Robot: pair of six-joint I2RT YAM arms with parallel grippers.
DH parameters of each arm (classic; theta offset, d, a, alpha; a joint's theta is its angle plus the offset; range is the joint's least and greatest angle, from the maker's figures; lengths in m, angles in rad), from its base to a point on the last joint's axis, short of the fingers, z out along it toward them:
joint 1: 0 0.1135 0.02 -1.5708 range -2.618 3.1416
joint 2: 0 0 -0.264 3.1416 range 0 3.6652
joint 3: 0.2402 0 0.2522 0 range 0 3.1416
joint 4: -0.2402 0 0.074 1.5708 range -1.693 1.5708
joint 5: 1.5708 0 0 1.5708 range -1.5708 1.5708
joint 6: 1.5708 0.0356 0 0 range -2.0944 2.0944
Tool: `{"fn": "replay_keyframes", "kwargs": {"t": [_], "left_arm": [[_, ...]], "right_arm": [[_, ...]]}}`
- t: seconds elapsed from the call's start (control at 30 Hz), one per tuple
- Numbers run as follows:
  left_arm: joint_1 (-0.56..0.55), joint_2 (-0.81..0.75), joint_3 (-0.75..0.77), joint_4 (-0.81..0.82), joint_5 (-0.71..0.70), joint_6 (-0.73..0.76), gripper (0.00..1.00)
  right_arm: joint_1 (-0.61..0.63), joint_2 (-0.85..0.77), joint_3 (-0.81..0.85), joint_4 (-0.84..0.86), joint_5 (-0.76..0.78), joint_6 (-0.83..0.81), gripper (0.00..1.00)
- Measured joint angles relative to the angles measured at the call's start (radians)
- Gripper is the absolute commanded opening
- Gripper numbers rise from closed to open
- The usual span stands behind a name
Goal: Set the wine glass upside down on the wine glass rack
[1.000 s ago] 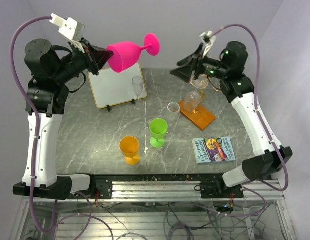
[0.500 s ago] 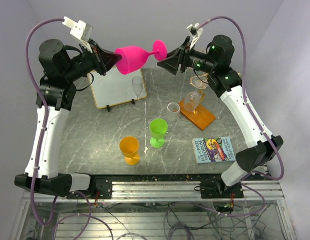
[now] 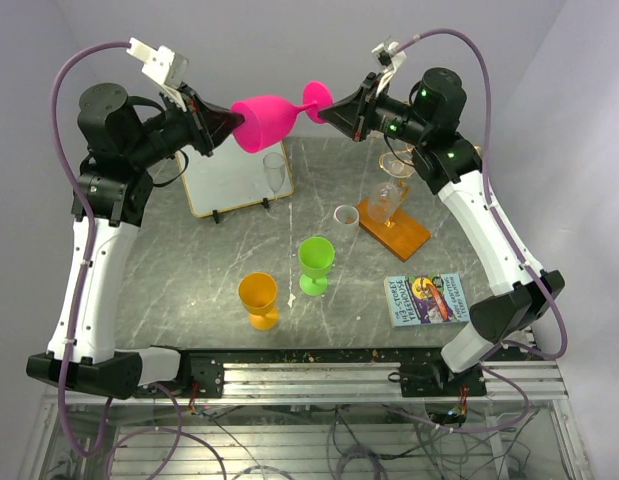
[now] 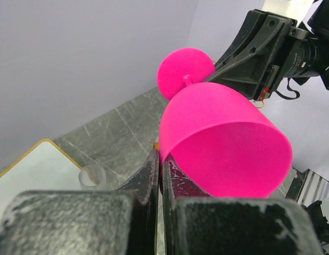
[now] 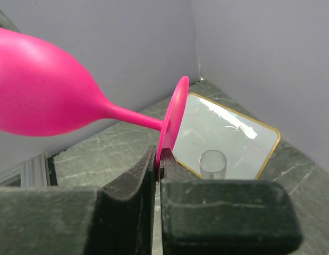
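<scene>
The pink wine glass [image 3: 264, 120] lies on its side high above the back of the table, held between both arms. My left gripper [image 3: 221, 125] is shut on the bowl's rim [image 4: 163, 146], one finger inside and one outside. My right gripper [image 3: 329, 108] is shut on the edge of the glass's round foot [image 5: 172, 114]; its fingertips pinch the disc from both sides. The wine glass rack [image 3: 396, 168], gold wire on an orange base [image 3: 399, 232], stands below the right arm with a clear glass [image 3: 385, 200] on it.
A white board [image 3: 229, 178] on a stand is at the back left, a clear flute [image 3: 276, 172] beside it. A small clear tumbler [image 3: 346, 215], a green goblet [image 3: 315, 264] and an orange goblet [image 3: 259, 299] stand mid-table. A book [image 3: 427, 298] lies front right.
The right arm swung left from the rack up to the glass and its jaws closed on the foot. The left arm carried the glass slightly right and down.
</scene>
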Motion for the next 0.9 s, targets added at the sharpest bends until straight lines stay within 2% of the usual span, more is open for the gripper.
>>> {"fn": "replay_keyframes", "kwargs": {"t": [0.1, 0.3, 0.53, 0.7, 0.9], "left_arm": [[-0.001, -0.005, -0.011, 0.001, 0.000, 0.001, 0.14], [-0.004, -0.027, -0.037, -0.005, -0.002, 0.013, 0.54], [-0.003, -0.080, -0.043, -0.042, -0.051, 0.062, 0.82], [0.008, -0.146, -0.066, -0.093, -0.143, 0.131, 0.90], [0.020, -0.229, -0.110, -0.152, -0.241, 0.234, 0.92]], "right_arm": [[0.001, 0.000, 0.000, -0.007, 0.023, -0.004, 0.00], [0.003, -0.001, 0.000, -0.025, 0.076, -0.037, 0.00], [-0.026, -0.026, -0.011, -0.069, 0.148, -0.109, 0.00], [-0.088, -0.064, -0.021, -0.097, 0.228, -0.203, 0.00], [-0.118, -0.072, 0.024, -0.164, 0.441, -0.374, 0.00]]}}
